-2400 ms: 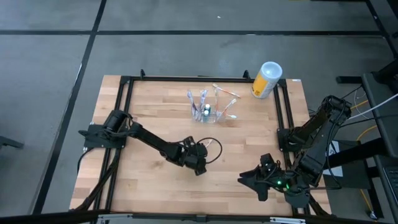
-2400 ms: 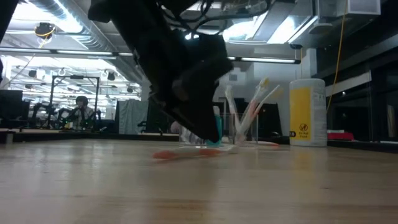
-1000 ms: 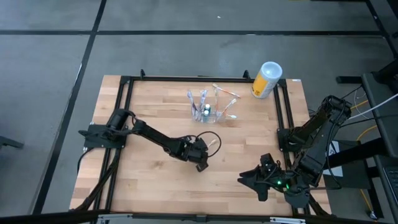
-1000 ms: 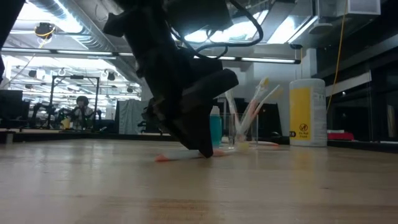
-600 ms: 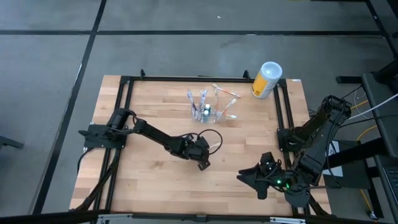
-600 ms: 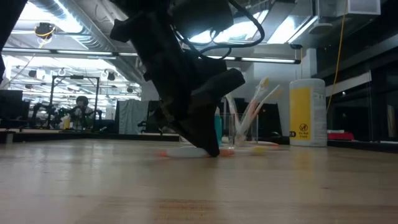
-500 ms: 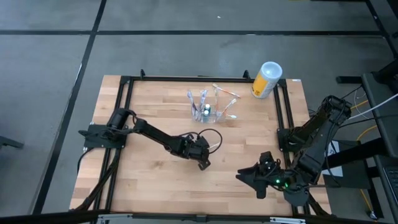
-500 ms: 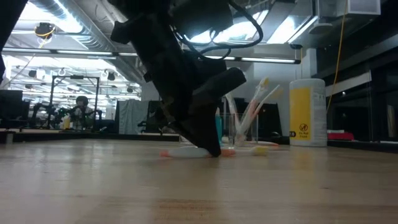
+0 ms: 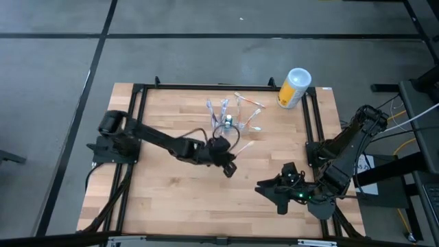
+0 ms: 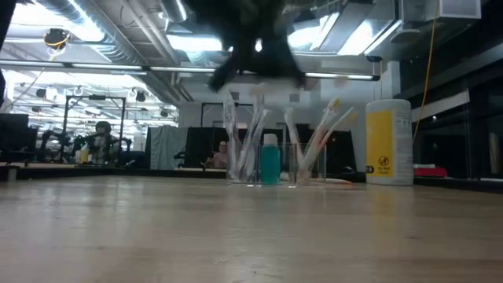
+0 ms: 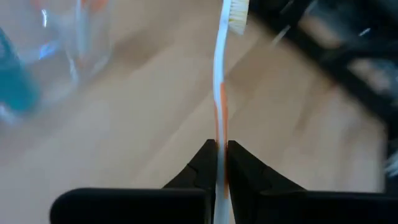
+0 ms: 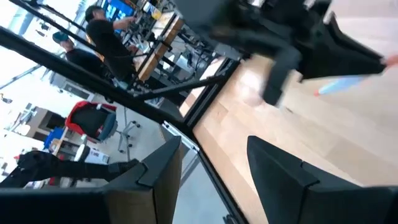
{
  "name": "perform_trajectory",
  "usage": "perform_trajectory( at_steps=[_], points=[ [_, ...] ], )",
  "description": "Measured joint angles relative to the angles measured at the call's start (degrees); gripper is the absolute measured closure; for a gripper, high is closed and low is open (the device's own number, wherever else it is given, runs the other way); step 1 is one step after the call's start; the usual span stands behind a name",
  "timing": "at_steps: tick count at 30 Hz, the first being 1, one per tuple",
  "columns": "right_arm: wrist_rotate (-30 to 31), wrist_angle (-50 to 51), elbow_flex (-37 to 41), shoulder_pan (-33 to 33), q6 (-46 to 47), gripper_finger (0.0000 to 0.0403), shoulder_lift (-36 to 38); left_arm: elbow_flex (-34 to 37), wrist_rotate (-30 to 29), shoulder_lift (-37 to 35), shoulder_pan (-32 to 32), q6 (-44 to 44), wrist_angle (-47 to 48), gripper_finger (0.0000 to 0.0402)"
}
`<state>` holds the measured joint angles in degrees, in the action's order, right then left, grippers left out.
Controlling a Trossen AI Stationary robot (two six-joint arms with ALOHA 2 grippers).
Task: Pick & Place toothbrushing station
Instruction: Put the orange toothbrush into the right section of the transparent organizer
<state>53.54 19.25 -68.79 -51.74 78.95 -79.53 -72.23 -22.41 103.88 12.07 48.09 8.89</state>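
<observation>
The left arm reaches from the worktop's [image 9: 164,199] left edge toward its middle. Its hand [image 9: 229,167] is lifted off the wood, fingers clamped on the shaft of a white-and-orange toothbrush [image 11: 221,87]. The wrist view shows the brush [image 9: 241,148] running straight out from between the fingertips, bristles farthest away. It is gripped low on the handle, probably so the free length can be taken by the right hand.

Just beyond that hand, toward the far edge and near its middle, stands the station [image 9: 232,121], a clear holder upright on the wood. In the low view its cups already carry several brushes [image 10: 321,135] leaning outward and a small teal bottle [image 10: 269,160]. The held brush is near the station but not touching it; I judge the step in hand to be passing it to the right hand.

At the far right corner sits a yellow canister [image 9: 293,87] with a white lid, well apart from the station.

The right arm waits by the near right corner, its hand [image 9: 269,189] spread open and empty. People show in the room beyond.
</observation>
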Motion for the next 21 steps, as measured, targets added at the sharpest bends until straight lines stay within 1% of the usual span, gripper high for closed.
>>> perform_trajectory(
  at_steps=[3,6,8,10,12,16,21],
  points=[
    [1.0,0.0,0.0,0.7,-1.5,0.0218,0.8,-0.1,0.3,-4.4,-0.4,-1.3,-1.7,0.0389],
    [1.0,-0.6,0.0,2.2,-4.5,0.0218,2.1,-0.1,2.0,-8.8,-0.3,-2.9,-6.7,0.0389],
    [-0.6,-2.5,0.0,3.6,-8.7,0.0218,3.0,-0.3,5.5,-11.1,-0.2,-3.7,-11.0,0.0389],
    [-2.1,-4.7,0.0,5.2,-13.6,0.0218,3.9,-0.3,8.7,-12.8,-0.1,-3.7,-11.7,0.0389],
    [-2.9,-7.1,0.0,6.7,-18.3,0.0218,4.9,-0.3,10.2,-13.6,0.3,-2.9,-11.8,0.0389],
    [-5.3,-8.1,0.0,9.2,-22.9,0.0218,6.0,-0.2,9.9,-15.6,2.0,-1.2,-12.2,0.0389],
    [-8.2,-8.1,0.0,11.5,-24.8,0.0218,6.0,-0.2,9.9,-16.8,3.2,-0.7,-17.7,0.0389]
  ],
)
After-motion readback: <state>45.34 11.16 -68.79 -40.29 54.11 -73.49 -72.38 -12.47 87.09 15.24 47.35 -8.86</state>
